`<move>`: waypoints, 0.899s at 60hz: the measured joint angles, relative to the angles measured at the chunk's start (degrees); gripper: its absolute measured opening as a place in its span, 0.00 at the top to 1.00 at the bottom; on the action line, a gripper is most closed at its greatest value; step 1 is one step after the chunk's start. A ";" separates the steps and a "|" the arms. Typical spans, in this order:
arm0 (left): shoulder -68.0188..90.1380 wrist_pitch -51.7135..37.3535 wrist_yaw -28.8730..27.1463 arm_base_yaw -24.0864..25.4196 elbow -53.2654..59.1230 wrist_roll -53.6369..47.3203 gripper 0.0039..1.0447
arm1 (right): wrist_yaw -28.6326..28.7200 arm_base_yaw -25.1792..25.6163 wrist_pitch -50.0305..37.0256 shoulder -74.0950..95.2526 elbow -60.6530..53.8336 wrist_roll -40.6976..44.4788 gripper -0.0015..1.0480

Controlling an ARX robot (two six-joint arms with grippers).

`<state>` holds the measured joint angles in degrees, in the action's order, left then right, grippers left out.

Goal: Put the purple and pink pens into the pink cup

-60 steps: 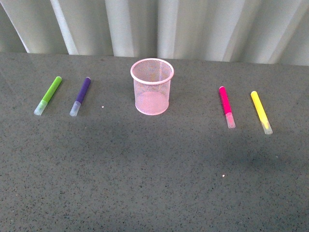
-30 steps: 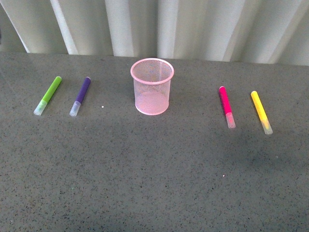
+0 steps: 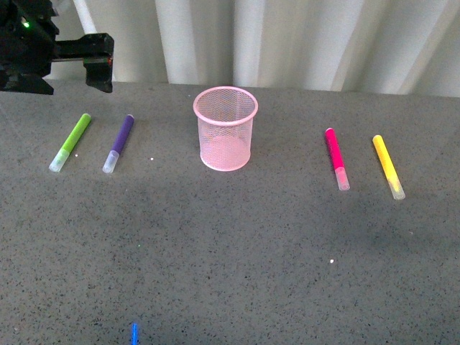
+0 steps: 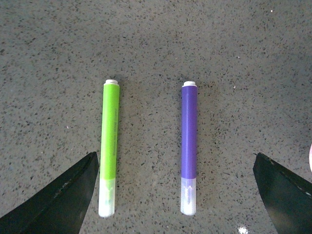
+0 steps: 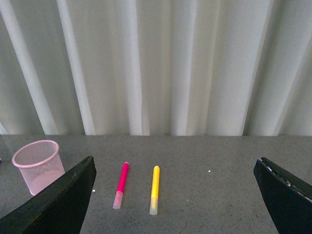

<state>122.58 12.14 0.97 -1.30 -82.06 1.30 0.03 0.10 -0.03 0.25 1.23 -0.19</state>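
Nothing is held yet, and most of what could go wrong is judged to lie in the first pick. The left gripper (image 4: 174, 158) is seen above the table (image 3: 230, 251) with its jaws spread wide and empty. In its wrist view both the purple pen (image 4: 189, 141) and the lime-green marker (image 4: 109, 146) are framed between the two fingers. The two lie parallel and near each other, so the wrong marker could be closed on, or both could be swept together, if the descent is not centred on the purple barrel. A round barrel lying flat is also likely to be rolled aside if it is touched by one finger before the other. The right gripper (image 5: 175, 160) is likewise spread open and empty, and is held well back from the pink pen (image 3: 336, 154). That pen lies to the right of the pink cup (image 3: 226, 140), with the yellow marker (image 3: 387, 164) just beside it, so the same mix-up is possible there. The cup stands upright between the two pairs, well apart from each. It appears light and open-meshed, so it could be pushed or tipped if its rim is struck by a pen that is not brought upright first. A pen released at a lean could be dropped outside.
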 joint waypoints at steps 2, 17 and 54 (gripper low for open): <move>1.64 1.03 0.13 0.02 -1.70 -1.09 0.06 | 0.00 0.00 0.00 0.00 0.00 0.00 0.07; 12.13 10.60 -0.74 0.50 -14.62 -6.40 0.06 | 0.00 0.00 0.00 0.00 0.00 0.00 0.07; 20.22 12.63 -1.44 -4.72 -23.96 -3.80 0.06 | 0.00 0.00 0.00 0.00 0.00 0.00 0.07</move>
<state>142.80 24.77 -0.47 -6.02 -106.02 -2.50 0.03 0.10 -0.03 0.25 1.23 -0.19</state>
